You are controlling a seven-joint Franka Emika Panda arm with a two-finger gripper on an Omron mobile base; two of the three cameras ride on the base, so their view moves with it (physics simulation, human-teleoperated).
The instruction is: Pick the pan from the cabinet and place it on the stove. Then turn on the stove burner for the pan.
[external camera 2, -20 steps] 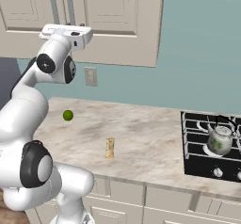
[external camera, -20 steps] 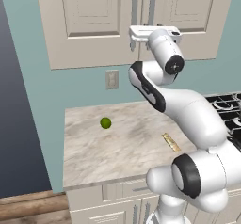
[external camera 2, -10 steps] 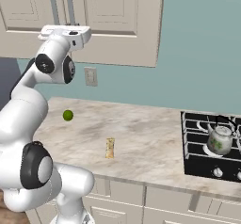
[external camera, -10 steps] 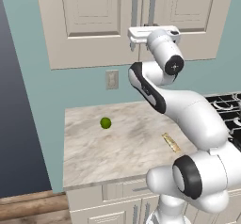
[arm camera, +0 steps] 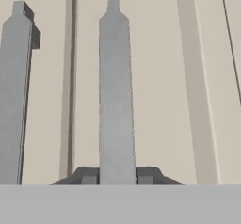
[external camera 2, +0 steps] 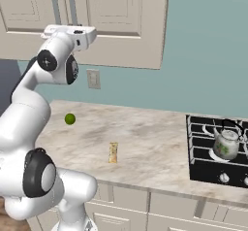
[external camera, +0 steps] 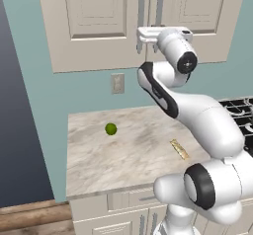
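The cream cabinet hangs above the counter with both doors closed, so the pan is hidden. My gripper is raised against the doors at the lower end of the right door's silver bar handle. In the hand view the gripper is shut on that handle, one dark fingertip on each side of the bar. The left door's handle stands beside it. The black stove lies at the counter's right end.
A small patterned kettle sits on the stove's grate. On the marble counter lie a green lime and a small tan bar. A wall outlet sits below the cabinet.
The fingers have closed on the right door's handle. The arm has hardly moved, and the doors stay closed.
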